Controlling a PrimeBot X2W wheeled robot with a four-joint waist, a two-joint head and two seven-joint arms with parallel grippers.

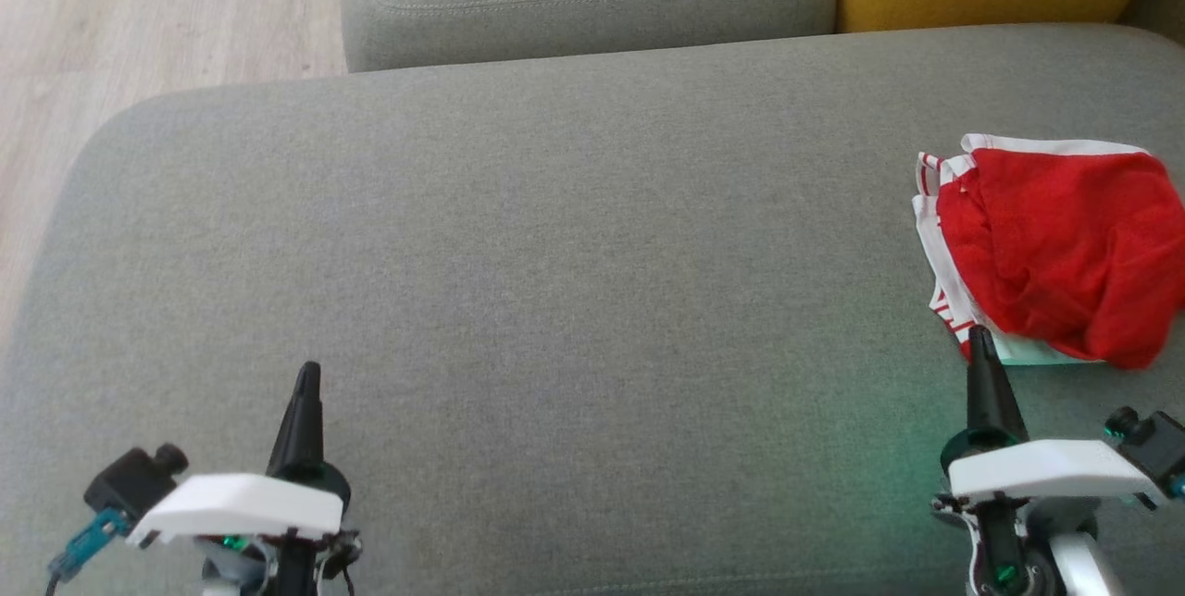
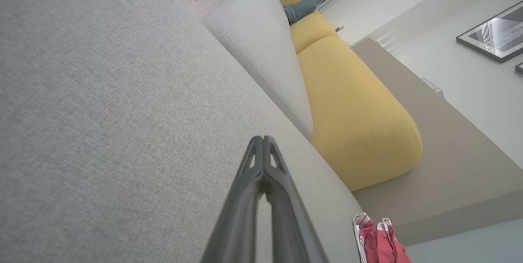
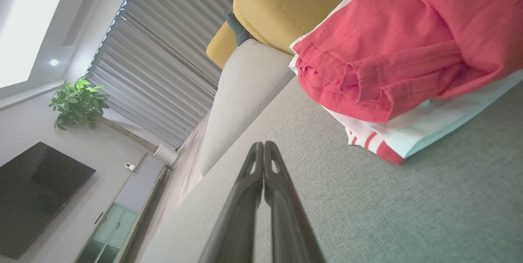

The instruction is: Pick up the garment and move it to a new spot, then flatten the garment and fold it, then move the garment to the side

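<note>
We note the garment (image 1: 1065, 244) bunched, red over white, at the right edge of the frame, just above the right gripper (image 1: 979, 339). Its fingers are pressed together, as are the left gripper's (image 1: 308, 372) at lower left. We judge the risk is a pinch catching only the top layer and the bundle unravelling. The sofa seat (image 1: 555, 300) lies bare at centre and rounds off toward the floor (image 1: 139, 13) at upper left.

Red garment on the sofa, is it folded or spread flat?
Loosely folded, not spread: the garment lies bunched, red layers overlapping white striped ones.
</note>
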